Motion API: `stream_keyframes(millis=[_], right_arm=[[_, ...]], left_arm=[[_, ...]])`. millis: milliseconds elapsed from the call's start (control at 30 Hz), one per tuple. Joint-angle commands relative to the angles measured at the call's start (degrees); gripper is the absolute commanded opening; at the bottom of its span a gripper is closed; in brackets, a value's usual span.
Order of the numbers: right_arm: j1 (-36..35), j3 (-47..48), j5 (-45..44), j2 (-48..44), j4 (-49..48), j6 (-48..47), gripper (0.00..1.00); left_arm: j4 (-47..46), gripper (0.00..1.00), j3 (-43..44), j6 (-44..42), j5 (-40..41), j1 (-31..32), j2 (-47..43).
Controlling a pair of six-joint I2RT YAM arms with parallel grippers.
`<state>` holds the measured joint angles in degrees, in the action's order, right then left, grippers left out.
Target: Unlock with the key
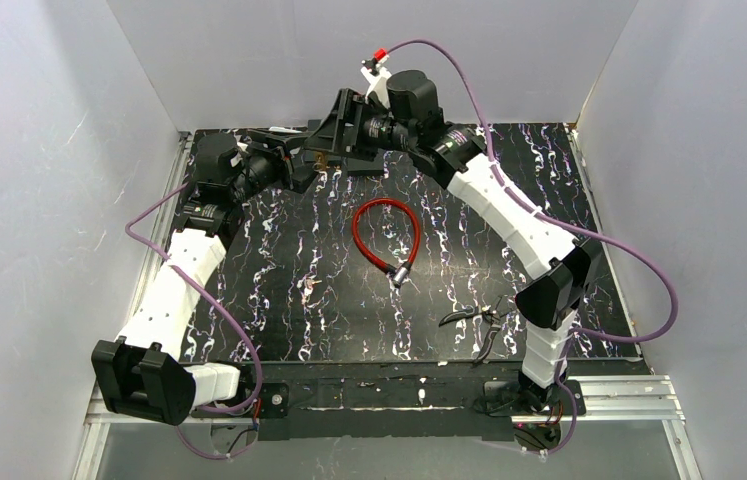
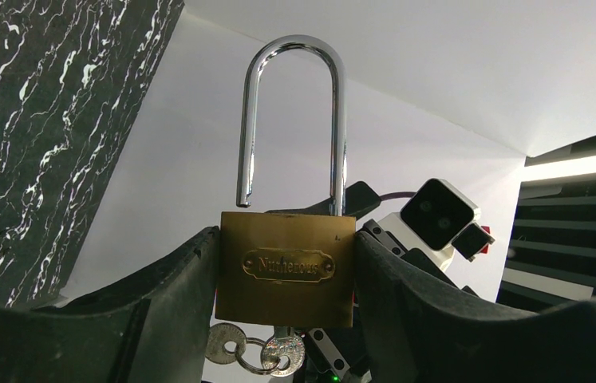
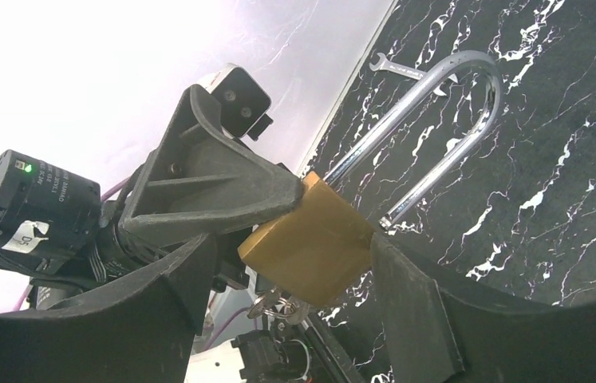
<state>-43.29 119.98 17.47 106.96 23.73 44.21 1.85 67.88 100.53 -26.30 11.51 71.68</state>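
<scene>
Brass rectangular padlock [image 2: 285, 267], one shackle leg free, is clamped between the left gripper's [image 2: 286, 239] fingers; silver keys [image 2: 266, 351] hang at six o'clock. From the right wrist, the right gripper [image 3: 290, 247] stands around the lock; I cannot tell whether it presses. From the top, both meet at eleven o'clock of the black marbled table [image 1: 299, 290].

Item one: brass-bodied padlock [image 2: 285, 271] with oval nameplate and long chromed steel shackle [image 2: 294, 44]. It is held clear of the bench, body clamped between the left claw [image 2: 286, 239] fingers. The shackle's short leg ends just outside the body's top face. Item two: silver keys on a ring [image 2: 256, 351], hanging at the body's underside.
</scene>
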Motion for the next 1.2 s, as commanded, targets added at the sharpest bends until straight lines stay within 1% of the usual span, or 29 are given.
stream_keyframes(millis=[0,267,367,500,600,733,933,1000,1167], right_arm=[[-0.6,4.1,0.1,1.4,-0.9,-1.5,0.79],[-0.6,5.0,0.8,2.4,-0.9,-1.8,0.76],[-0.8,7.1,0.1,3.7,1.9,-3.1,0.75],[-1.5,11.5,-2.4,5.2,7.7,-6.3,0.72],[-1.8,11.8,-4.3,5.1,9.2,-7.9,0.7],[-2.4,12.6,-7.6,4.8,12.2,-10.4,0.65],[-4.7,16.0,-13.3,5.4,16.8,-14.4,0.59],[-5.4,16.0,-14.3,5.3,16.9,-15.1,0.6],[-7.5,16.0,-16.5,5.3,15.7,-16.0,0.66]], left_arm=[[-3.3,0.0,2.4,-0.1,-1.6,0.2,-2.3],[-3.3,0.0,2.3,-0.2,-1.2,0.2,-2.3],[-3.3,0.0,2.5,-0.2,-1.0,0.2,-2.1],[-3.2,0.0,2.9,-0.2,-1.0,0.2,-1.9],[-2.9,0.0,2.8,-0.3,-0.9,0.2,-1.9],[-2.6,0.0,2.4,-0.4,-0.9,0.2,-2.3],[-2.2,0.0,2.5,-0.7,-0.8,0.3,-2.3],[-2.2,0.0,2.6,-0.8,-0.8,0.3,-2.3],[-2.2,0.0,2.8,-0.9,-0.7,0.8,-2.0]])
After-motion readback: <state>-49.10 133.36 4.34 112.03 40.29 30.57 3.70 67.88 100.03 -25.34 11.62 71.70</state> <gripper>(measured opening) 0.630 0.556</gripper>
